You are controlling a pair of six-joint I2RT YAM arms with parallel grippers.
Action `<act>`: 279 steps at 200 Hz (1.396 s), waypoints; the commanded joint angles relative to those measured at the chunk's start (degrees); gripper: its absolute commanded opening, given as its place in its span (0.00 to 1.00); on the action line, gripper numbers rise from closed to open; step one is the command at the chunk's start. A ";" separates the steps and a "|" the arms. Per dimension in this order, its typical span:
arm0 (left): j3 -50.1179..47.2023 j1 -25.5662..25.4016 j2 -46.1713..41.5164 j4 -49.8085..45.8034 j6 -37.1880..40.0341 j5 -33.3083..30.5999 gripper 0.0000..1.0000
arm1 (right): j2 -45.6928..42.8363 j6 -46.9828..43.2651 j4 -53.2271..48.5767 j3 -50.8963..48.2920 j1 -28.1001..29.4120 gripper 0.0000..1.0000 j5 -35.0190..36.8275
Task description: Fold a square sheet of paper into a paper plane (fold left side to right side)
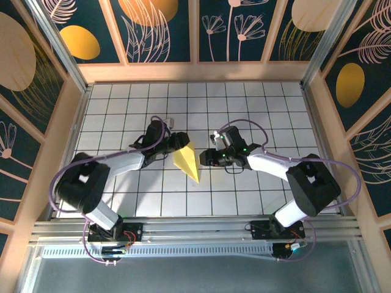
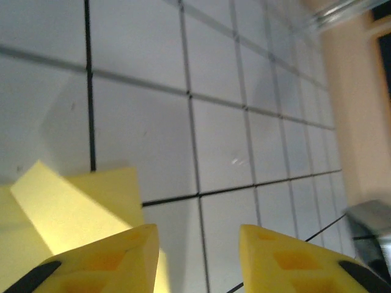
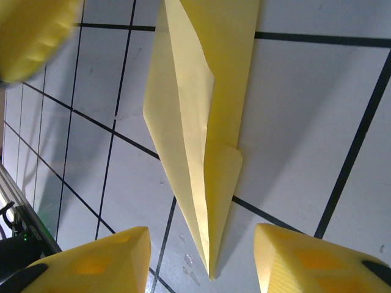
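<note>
The paper plane (image 1: pixel 188 160) lies on the white grid table as a narrow pale yellow dart, its point toward the near edge. In the right wrist view the paper plane (image 3: pixel 201 140) runs down the middle. Its tip ends between the open yellow fingers of my right gripper (image 3: pixel 201 237), which hold nothing. My right gripper (image 1: pixel 206 157) sits just right of the dart. My left gripper (image 1: pixel 178 142) is at the dart's wide far-left end. In the left wrist view my left gripper (image 2: pixel 198 237) is open over bare tile, with the paper's wide end (image 2: pixel 73 204) beside its left finger.
The grid table (image 1: pixel 256 110) is boxed in by wooden walls (image 1: pixel 195 72) at the back and sides. An aluminium rail (image 1: pixel 195 229) runs along the near edge by the arm bases. A blurred yellow finger (image 3: pixel 33 36) of the left gripper appears top left in the right wrist view.
</note>
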 commanded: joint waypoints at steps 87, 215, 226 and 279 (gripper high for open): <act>-14.48 0.33 -17.02 -1.62 -4.00 -11.40 0.51 | 15.31 -3.55 7.55 9.03 3.04 0.45 -3.10; -17.47 0.33 -27.81 5.75 -5.69 -8.92 0.70 | -0.55 -3.53 13.08 2.54 -1.67 0.00 -6.34; -18.73 0.33 -29.28 10.61 -6.15 -5.99 0.74 | -4.59 -2.68 15.83 0.52 -3.14 0.00 -9.58; -18.41 0.25 -25.09 33.03 -11.85 12.04 0.67 | -16.07 6.14 30.66 -5.17 -6.45 0.00 -25.34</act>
